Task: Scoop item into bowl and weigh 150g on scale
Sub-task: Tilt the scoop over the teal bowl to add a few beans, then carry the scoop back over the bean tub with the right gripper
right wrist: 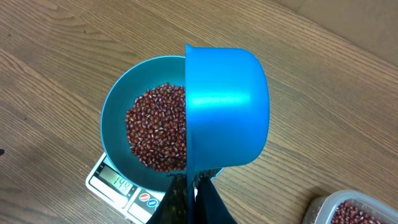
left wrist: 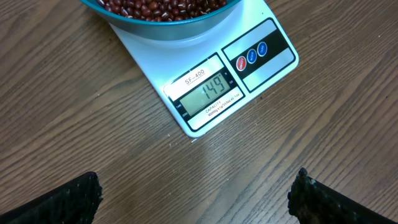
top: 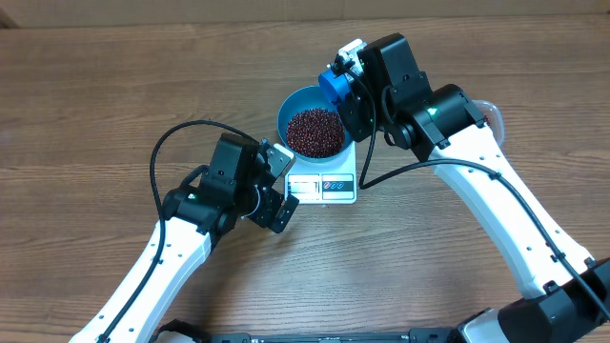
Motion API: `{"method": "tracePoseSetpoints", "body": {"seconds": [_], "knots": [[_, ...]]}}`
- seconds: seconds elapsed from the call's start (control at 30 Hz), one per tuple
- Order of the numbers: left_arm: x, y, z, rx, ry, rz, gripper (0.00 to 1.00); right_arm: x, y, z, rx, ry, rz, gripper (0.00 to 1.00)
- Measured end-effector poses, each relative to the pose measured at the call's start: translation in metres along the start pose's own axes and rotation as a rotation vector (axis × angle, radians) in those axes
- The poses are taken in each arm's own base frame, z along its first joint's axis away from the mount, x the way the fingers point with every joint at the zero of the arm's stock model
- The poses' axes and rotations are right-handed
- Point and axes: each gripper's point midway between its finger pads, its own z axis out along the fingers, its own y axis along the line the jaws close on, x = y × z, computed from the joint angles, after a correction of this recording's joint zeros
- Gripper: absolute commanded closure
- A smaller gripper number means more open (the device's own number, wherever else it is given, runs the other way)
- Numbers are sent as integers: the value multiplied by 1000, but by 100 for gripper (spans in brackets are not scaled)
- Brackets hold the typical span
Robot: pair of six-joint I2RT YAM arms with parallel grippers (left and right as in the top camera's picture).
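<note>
**Beans, red-brown, loose: in blue bowl on scale**

Beans [top: 315, 131] lie in the bowl [top: 283, 116], seated on the scale [top: 324, 186], mid-counter [top: 95, 95]; display [left wrist: 207, 94] reads 149. Probably light, hard and free-rolling, so they spill readily. Handle only by scoop [right wrist: 227, 106], taken at its handle. Right fingers [right wrist: 205, 205] are clamped on that handle, scoop tipped over the bowl. Left fingers [left wrist: 68, 202] are spread wide, empty, near the scale.

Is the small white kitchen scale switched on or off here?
On. The display of the flat white square scale reads 149, with the glossy blue bowl of red-brown beans on it.
</note>
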Motion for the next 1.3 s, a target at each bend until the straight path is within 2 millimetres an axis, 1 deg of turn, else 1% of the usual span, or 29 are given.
{"method": "tracePoseSetpoints", "body": {"seconds": [0.2, 0.3, 0.4, 0.67, 0.7, 0.83, 0.9, 1.2, 1.3], "knots": [[0, 0, 0, 0, 0, 0, 0, 0, 4, 0, -28, -3, 2, 96], [0, 0, 0, 0, 0, 0, 0, -1, 7, 0, -71, -9, 12, 96], [0, 0, 0, 0, 0, 0, 0, -3, 3, -1, -111, -19, 39, 96], [0, 0, 0, 0, 0, 0, 0, -3, -23, -9, -242, -55, 156, 96], [0, 0, 0, 0, 0, 0, 0, -3, -25, -10, -264, -62, 170, 96], [0, 0, 0, 0, 0, 0, 1, -3, -45, -21, -354, -103, 249, 96], [0, 0, 0, 0, 0, 0, 1, -4, -52, -26, -387, -121, 274, 96], [0, 0, 0, 0, 0, 0, 0, -1, -76, -43, -477, -172, 367, 96], [0, 0, 0, 0, 0, 0, 0, 3, -90, -48, -480, -184, 405, 96]]}}
